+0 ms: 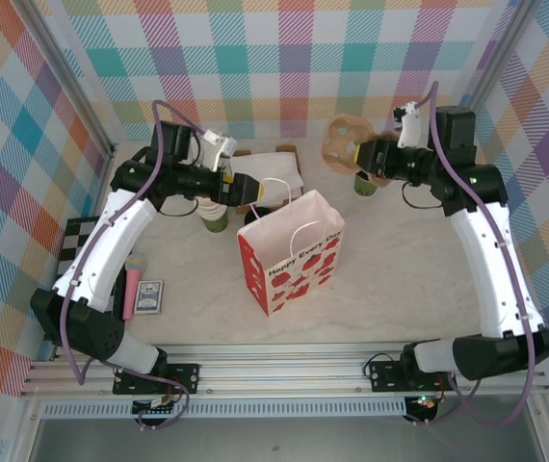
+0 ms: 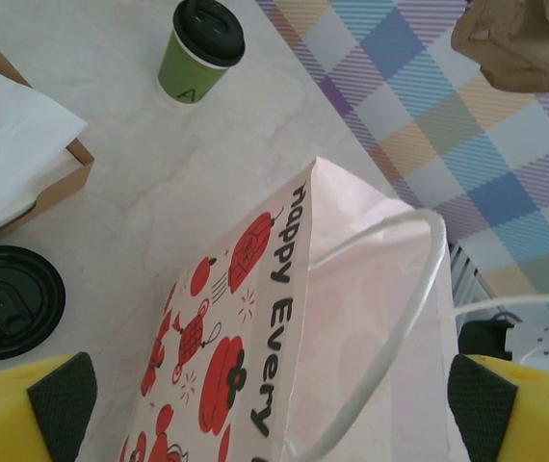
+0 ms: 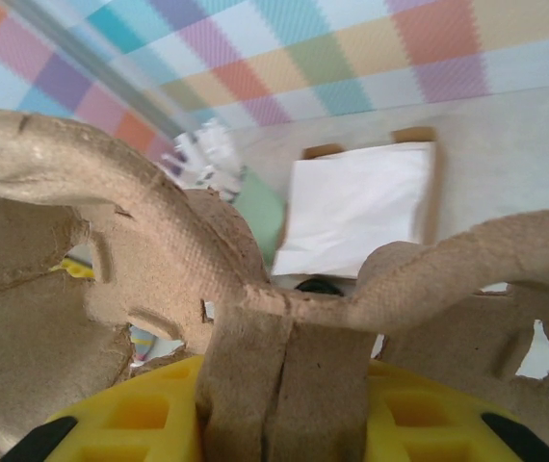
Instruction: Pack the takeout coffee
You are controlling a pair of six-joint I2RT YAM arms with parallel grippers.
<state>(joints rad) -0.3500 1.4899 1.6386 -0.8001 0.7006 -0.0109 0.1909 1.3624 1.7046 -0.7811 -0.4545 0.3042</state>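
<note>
The takeout coffee (image 2: pixel 202 48), a green cup with its black lid on, stands upright on the table near the back wall. It is well apart from the left gripper (image 2: pixel 270 409), whose 2 yellow fingers (image 2: pixel 58 395) are spread wide and hold nothing. Only the rim and white cord handle of the red-and-white gift bag (image 1: pixel 294 252) lie under them. Seen from above, the cup is just beside the right gripper (image 1: pixel 361 154), on its near side. That gripper's fingers are clamped on a brown pulp cup carrier (image 1: pixel 344 140), held off the table. 1 loose black lid (image 2: pixel 5 300) lies flat on the table (image 1: pixel 400 279) beside a cardboard box of white napkins (image 2: pixel 14 164). A stack of lidless cups (image 1: pixel 215 214) stands left of the bag. The tabletop is pale and marble-patterned, and the walls (image 1: pixel 284 58) around it are pastel plaid cloth.
</note>
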